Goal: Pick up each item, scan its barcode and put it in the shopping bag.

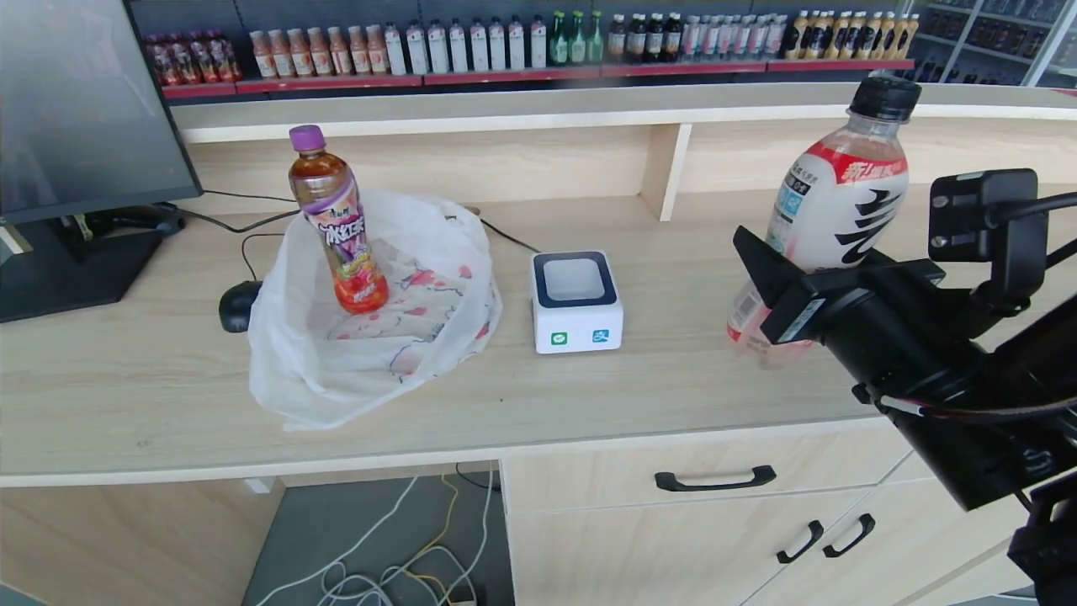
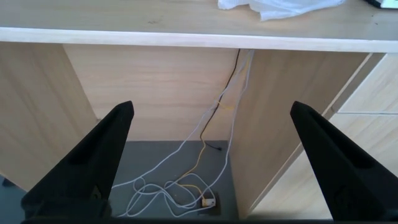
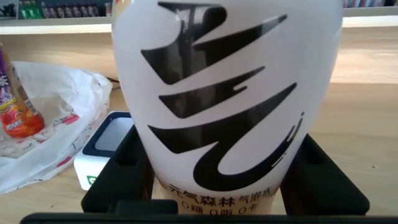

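The right fingers point(image 1: 760, 255) are clamped across the lower body of the white bottle point(image 1: 833, 210), which tilts above them. Judged full, fairly heavy, smooth-walled and prone to slip; a low, firm hold suits it. The scanner point(image 1: 576, 299) lies to their left, with the bag point(image 1: 336, 379) beyond it. The left fingers point(image 2: 93, 155) are spread and empty below the surface point(image 2: 124, 25) edge.

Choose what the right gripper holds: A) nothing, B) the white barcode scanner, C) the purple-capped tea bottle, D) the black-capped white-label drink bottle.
D: the right gripper has its fingers clamped on the black-capped drink bottle, while the purple-capped tea bottle stands in the shopping bag and the barcode scanner sits on the counter.
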You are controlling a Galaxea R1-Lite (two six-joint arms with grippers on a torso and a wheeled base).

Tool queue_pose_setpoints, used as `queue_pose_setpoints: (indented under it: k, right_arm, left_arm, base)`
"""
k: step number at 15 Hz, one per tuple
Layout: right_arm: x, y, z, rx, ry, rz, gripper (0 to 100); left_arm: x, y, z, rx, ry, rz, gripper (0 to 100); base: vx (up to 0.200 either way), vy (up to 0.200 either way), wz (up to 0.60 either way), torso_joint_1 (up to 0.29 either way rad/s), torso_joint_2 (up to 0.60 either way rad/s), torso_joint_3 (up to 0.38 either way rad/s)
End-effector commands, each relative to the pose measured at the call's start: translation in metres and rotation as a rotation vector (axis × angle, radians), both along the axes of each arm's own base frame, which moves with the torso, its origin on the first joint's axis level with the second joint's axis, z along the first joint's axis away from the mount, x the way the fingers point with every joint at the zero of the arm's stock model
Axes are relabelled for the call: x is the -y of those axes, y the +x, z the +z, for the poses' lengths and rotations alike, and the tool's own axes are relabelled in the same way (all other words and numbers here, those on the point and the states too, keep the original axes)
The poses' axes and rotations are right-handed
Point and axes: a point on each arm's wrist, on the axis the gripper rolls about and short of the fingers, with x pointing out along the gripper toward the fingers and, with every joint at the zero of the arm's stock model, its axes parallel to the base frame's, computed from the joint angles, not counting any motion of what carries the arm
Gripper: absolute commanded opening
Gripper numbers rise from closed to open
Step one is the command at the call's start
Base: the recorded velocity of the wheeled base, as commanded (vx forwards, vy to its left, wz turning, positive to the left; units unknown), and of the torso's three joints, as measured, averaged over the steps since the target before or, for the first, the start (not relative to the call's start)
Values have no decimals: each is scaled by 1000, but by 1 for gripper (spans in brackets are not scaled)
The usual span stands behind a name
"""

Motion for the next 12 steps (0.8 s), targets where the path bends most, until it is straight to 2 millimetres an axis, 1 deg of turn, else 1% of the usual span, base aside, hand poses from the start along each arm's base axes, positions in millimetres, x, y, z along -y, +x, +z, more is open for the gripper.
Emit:
queue_pose_setpoints:
  k: [1, 3, 5, 7, 9, 10, 12]
  right_arm:
    - [1, -4, -1, 0, -6, 3, 0]
    - [-2, -3, 2, 15, -6, 5, 0]
    - [-2, -3, 5, 36, -43, -21, 0]
    - [-1, -1, 8, 58, -100, -53, 0]
    - [9, 7, 13, 96, -177, -121, 0]
    - [11, 11, 18, 126, -229, -129, 0]
    - [7, 16, 25, 175, -306, -149, 0]
  left_arm:
    - [0, 0, 0, 0, 0, 0, 100]
    - [0, 0, 0, -1, -2, 0, 100]
    - [0, 0, 0, -1, 0, 0, 100]
    - [0, 0, 0, -1, 3, 0, 100]
    - [0, 0, 0, -1, 1, 0, 100]
    - [0, 0, 0, -1, 1, 0, 100]
    - [0, 0, 0, -1, 1, 0, 100]
  base:
    - [0, 200, 0, 2, 2, 2]
    - [0, 200, 0, -2, 2, 2]
    - [0, 200, 0, 2, 5, 5]
    - [0, 0, 0, 0, 0, 0]
    - [0, 0, 0, 0, 0, 0]
    - [0, 0, 0, 0, 0, 0]
    - [0, 0, 0, 0, 0, 0]
